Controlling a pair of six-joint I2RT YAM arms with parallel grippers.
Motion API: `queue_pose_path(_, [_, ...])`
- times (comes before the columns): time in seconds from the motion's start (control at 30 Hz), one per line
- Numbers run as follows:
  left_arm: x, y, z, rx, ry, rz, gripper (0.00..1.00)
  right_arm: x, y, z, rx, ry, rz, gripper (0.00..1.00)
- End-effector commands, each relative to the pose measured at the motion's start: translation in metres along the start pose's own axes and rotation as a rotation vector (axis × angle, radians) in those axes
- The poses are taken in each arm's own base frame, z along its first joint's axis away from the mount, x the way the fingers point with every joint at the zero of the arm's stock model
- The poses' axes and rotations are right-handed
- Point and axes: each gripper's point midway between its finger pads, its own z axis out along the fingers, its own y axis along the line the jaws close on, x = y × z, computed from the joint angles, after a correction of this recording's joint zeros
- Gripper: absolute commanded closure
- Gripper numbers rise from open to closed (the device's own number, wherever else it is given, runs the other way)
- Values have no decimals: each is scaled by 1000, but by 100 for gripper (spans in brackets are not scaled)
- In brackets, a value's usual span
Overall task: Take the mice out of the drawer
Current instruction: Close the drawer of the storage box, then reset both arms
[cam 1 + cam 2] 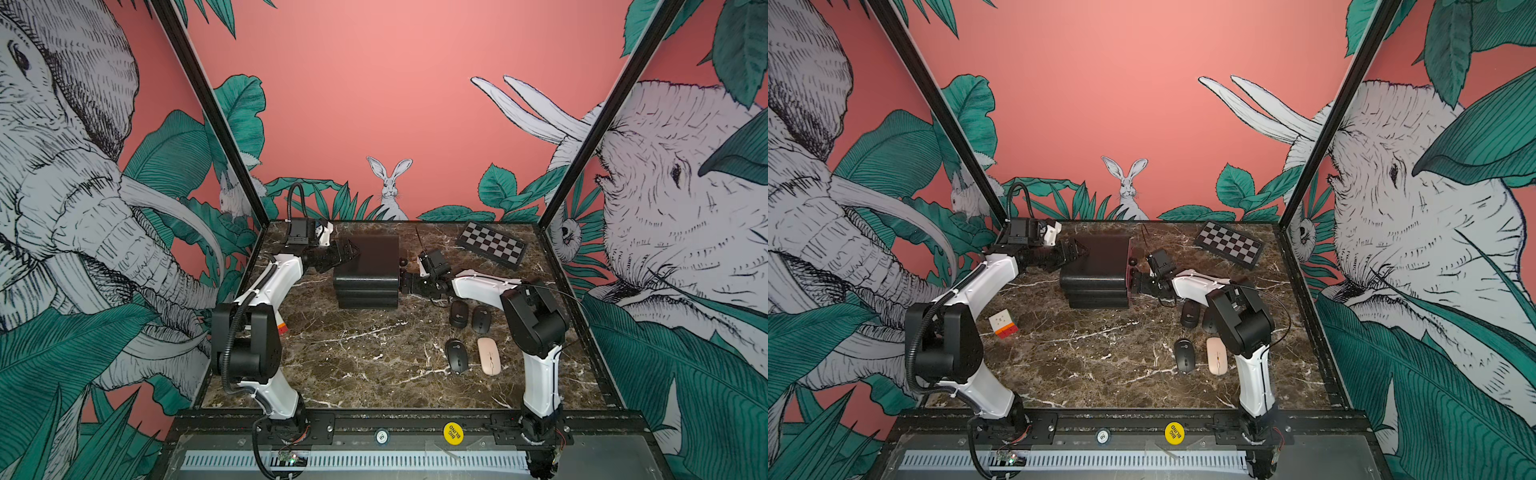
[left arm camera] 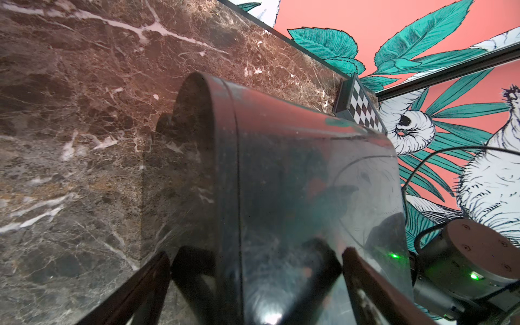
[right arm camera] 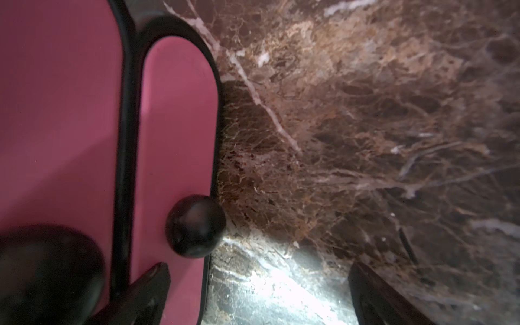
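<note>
A black drawer unit [image 1: 365, 270] stands mid-table, its pink fronts [image 3: 180, 126] and round black knobs [image 3: 195, 226] facing right. The drawers look closed and their insides are hidden. Three black mice [image 1: 458, 313] [image 1: 481, 319] [image 1: 456, 356] and a pale pink mouse [image 1: 488, 356] lie on the marble right of the unit, in both top views [image 1: 1183, 355]. My right gripper [image 1: 402, 280] [image 3: 259, 292] is open at the drawer fronts, one finger [image 3: 149, 287] just beside a knob, nothing held. My left gripper [image 1: 349, 251] [image 2: 257, 253] is open against the unit's upper left edge.
A folded chessboard [image 1: 491, 248] lies at the back right. A colour cube [image 1: 1003, 325] sits on the marble by the left arm's elbow. The right arm's elbow [image 1: 536, 320] hangs over the table just right of the mice. A black frame rail [image 1: 415, 419] borders the front edge.
</note>
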Motion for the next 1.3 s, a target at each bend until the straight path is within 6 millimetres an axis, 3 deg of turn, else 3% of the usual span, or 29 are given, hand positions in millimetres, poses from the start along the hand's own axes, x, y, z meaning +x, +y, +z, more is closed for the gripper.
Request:
queue_pose_path(0.0, [16,1,7,-1,60,-29,4,3,25,-1,-57,-7,-41,2])
queue_pose_path(0.2, [14,-2,5,4,51,-21,4,-11,8,-37,74,-73,-109,1])
queue_pose_path(0.5, [0,-10,-16,-34,-5,54,4,-45,-36,-132,266,-283,-122,1])
queue_pose_path(0.77, [-26,-13,-68,-195,-196,223,1,-81,-75,-249,537,-518,-199,1])
queue_pose_path(0.9, [-38,-6,-105,-326,-351,324,1,-86,-112,-304,728,-604,-202,1])
queue_pose_path(0.97, [-40,9,-122,-432,-432,368,1,-81,-135,-324,818,-627,-201,1])
queue_pose_path(1.1, [-33,49,-137,-634,-551,456,1,-58,-175,-336,920,-622,-214,1])
queue_pose_path(1.27, [-5,101,-138,-803,-736,471,1,-19,-230,-319,984,-578,-180,1])
